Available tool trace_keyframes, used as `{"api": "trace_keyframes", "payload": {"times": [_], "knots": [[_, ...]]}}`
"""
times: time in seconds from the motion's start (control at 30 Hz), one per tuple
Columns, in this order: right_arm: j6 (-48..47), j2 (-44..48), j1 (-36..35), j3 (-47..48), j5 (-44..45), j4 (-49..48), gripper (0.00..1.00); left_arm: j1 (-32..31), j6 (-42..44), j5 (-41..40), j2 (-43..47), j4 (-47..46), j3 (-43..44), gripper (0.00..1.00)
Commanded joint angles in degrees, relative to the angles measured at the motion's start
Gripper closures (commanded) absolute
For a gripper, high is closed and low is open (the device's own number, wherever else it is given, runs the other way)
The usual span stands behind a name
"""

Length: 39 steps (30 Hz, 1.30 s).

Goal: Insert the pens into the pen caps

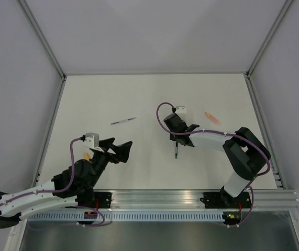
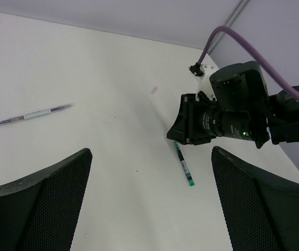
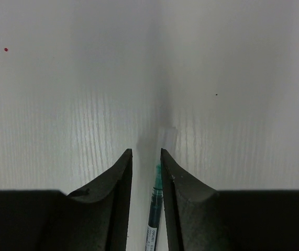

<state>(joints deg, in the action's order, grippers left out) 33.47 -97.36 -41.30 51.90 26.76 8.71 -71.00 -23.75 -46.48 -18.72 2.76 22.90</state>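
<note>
The dark pen with green ends (image 1: 176, 151) lies flat on the white table. My right gripper (image 1: 176, 141) stands over its far end. In the right wrist view the pen (image 3: 155, 209) lies between the parted jaws of that gripper (image 3: 145, 152), close against the right finger and not clamped. A pale translucent short tube (image 3: 167, 137) lies just past the pen's tip. The silver-grey pen (image 1: 123, 121) lies mid-table, and the pink-orange marker (image 1: 211, 117) lies at the right. My left gripper (image 1: 122, 149) is wide open and empty. A small yellow-orange cap (image 1: 88, 156) shows beside the left arm.
In the left wrist view the left gripper (image 2: 150, 151) faces the right arm's wrist (image 2: 228, 117), with the green pen (image 2: 184, 166) and the silver-grey pen (image 2: 33, 114) on the table ahead. Metal frame rails (image 1: 50, 125) border the table.
</note>
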Motion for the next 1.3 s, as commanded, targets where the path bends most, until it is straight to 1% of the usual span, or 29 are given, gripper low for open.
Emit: {"api": "trace_keyframes", "payload": {"times": [0.0,0.1,0.17,0.2,0.27,0.3,0.33,0.37,0.43,0.47,0.5,0.53,0.57,0.6,0.63,0.7,0.73,0.77,0.8,0.83,0.9,0.97,1.0,1.03,1.1,1.13,1.17,1.2,1.27], "knots": [[-1.48,5.59,0.78,1.89,-6.44,-0.71,0.66,0.07,1.07,-0.11,-1.22,-2.41,-1.27,0.01],[-1.39,9.64,0.78,4.26,-11.63,1.56,0.63,0.07,1.34,-0.37,-5.60,-4.08,-1.01,0.01],[-1.31,13.49,0.78,3.13,-13.92,1.31,0.62,0.07,0.55,-0.45,-8.34,-3.65,0.83,0.01],[-0.96,15.25,0.78,1.55,-16.63,-0.95,0.59,0.07,0.54,0.94,-11.31,-3.12,1.79,0.01],[2.63,19.46,0.78,-5.21,-19.63,-5.35,0.53,0.07,0.29,1.57,-15.01,0.29,6.00,0.01],[3.78,20.36,0.78,-7.23,-24.69,-11.11,0.42,0.16,-1.02,-0.70,-17.03,5.53,8.02,0.01],[4.75,20.80,0.69,-9.16,-26.40,-12.82,0.39,0.25,-2.34,-1.41,-20.71,7.24,11.26,0.01],[5.72,20.98,0.69,-9.36,-27.98,-13.71,0.38,1.03,-3.14,-2.12,-22.31,8.39,12.43,0.01],[5.38,21.25,0.69,-9.88,-28.26,-14.51,0.38,3.57,-4.98,0.40,-25.29,11.03,15.59,0.00],[5.11,22.21,0.61,-10.32,-27.30,-14.68,0.38,9.16,-5.51,3.90,-26.10,11.47,16.38,0.00],[5.02,22.82,0.69,-10.85,-26.68,-15.03,0.38,13.22,-6.13,12.81,-27.06,12.08,17.26,0.01],[4.85,23.44,0.61,-11.64,-24.33,-15.13,0.38,17.78,-7.88,17.78,-28.03,13.74,19.10,0.01],[4.67,24.92,0.69,-11.99,-23.61,-15.13,0.38,26.62,-8.68,22.35,-30.39,14.63,19.81,0.01],[3.89,25.81,0.61,-12.43,-22.73,-15.13,0.38,30.01,-9.21,26.14,-31.54,15.68,20.60,0.02],[3.71,27.47,0.69,-13.39,-20.89,-14.95,0.38,34.31,-10.17,25.83,-33.64,18.30,22.35,0.01],[4.14,28.63,0.61,-14.28,-19.91,-15.65,0.38,38.72,-12.54,23.98,-35.15,21.83,25.16,0.00],[4.32,29.33,0.61,-14.98,-20.08,-16.26,0.38,41.53,-15.94,25.55,-35.77,22.89,25.70,0.00],[4.49,29.42,0.61,-14.81,-20.87,-16.09,0.38,49.56,-18.59,28.35,-36.12,24.73,25.97,0.00],[4.49,29.34,0.61,-14.55,-21.57,-16.01,0.38,54.60,-20.88,36.81,-36.91,24.92,25.19,0.02],[4.41,29.07,0.61,-14.02,-22.27,-15.83,0.38,62.83,-24.90,40.55,-37.52,25.01,24.57,0.04],[4.41,28.72,0.69,-13.93,-23.42,-15.65,0.38,67.99,-27.13,45.14,-39.45,25.79,23.87,0.05],[3.97,28.19,0.61,-13.49,-23.60,-14.96,0.38,70.03,-28.19,40.97,-40.34,28.25,24.47,0.04],[3.62,27.84,0.61,-13.23,-24.12,-14.78,0.38,70.12,-28.20,35.11,-40.34,30.17,24.56,0.04],[3.35,27.49,0.61,-12.44,-24.56,-14.51,0.38,70.12,-29.59,32.36,-40.26,31.15,24.30,0.04],[3.26,26.35,0.61,-11.74,-25.61,-13.55,0.39,72.91,-30.83,28.65,-40.17,32.56,22.56,0.02],[3.35,25.91,0.61,-11.47,-25.88,-13.46,0.39,74.59,-31.79,29.33,-40.17,32.65,21.76,0.02],[3.18,25.82,0.69,-11.56,-25.97,-13.54,0.40,78.61,-32.23,30.82,-40.17,32.39,20.80,0.03],[3.09,25.73,0.61,-11.47,-25.97,-13.46,0.40,80.30,-32.24,34.92,-40.08,30.04,18.52,0.04],[1.95,25.56,0.61,-11.38,-25.80,-13.54,0.40,82.24,-29.79,38.29,-40.51,27.48,17.10,0.06]]}}
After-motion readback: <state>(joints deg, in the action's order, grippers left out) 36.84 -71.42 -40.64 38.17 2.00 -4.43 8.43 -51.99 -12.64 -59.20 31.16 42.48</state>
